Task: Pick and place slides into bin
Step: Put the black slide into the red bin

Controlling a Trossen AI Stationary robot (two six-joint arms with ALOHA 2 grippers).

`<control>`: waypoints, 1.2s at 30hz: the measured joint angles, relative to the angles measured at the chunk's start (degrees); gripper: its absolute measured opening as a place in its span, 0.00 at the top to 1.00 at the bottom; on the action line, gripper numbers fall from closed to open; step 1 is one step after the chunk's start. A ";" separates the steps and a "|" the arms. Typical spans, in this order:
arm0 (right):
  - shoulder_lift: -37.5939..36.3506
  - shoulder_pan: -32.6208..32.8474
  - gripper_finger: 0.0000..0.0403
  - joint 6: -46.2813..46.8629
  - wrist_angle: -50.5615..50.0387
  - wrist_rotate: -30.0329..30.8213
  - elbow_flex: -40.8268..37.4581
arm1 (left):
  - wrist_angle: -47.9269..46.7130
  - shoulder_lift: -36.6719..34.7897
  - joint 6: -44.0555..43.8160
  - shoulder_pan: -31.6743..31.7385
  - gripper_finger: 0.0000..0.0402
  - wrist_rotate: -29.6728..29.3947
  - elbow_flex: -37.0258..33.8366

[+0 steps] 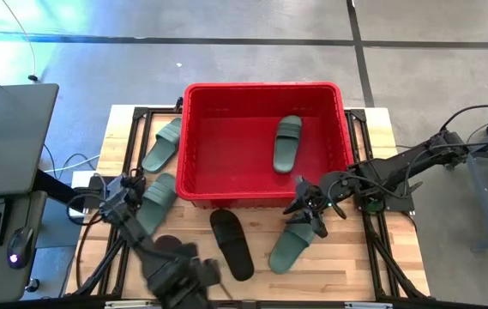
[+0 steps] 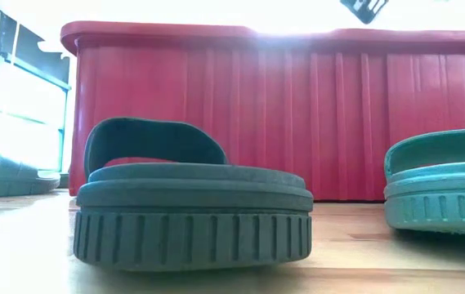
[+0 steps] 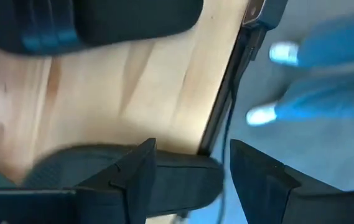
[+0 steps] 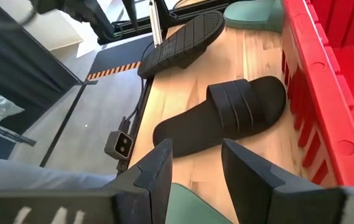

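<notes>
Slides lie mostly outside the bin (image 1: pixel 194 137): one green slide (image 1: pixel 287 142) rests inside, three green and two black on the surface by the bin's left and near walls. I have the right gripper (image 1: pixel 310 212) hovering over the green slide (image 1: pixel 291 245) by the near wall, jaws parted and empty, lined up to straddle it. Left gripper (image 3: pixel 192 171) hangs open near the surface's front edge, above a black slide (image 3: pixel 183 179).

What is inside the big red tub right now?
One green slide lies inside the bin, toward its right side. The rest of its floor looks bare from above; from table height its front wall hides the inside.
</notes>
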 joint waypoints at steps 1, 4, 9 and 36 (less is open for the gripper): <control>0.00 0.00 0.68 -0.39 -0.12 -0.02 0.00 | 0.02 -0.04 -3.69 -1.13 0.53 -1.63 0.00; 0.00 0.02 0.68 -1.66 -0.06 0.00 0.00 | 0.00 -0.04 -14.33 -4.71 0.53 -5.43 0.00; 0.00 0.02 0.68 -1.28 -0.05 -0.02 0.00 | -0.03 -0.13 -28.34 -10.11 0.53 -5.82 -1.01; 0.00 0.02 0.68 0.18 7.30 6.26 0.00 | 0.91 -17.16 -27.79 -10.75 0.53 -0.04 -36.43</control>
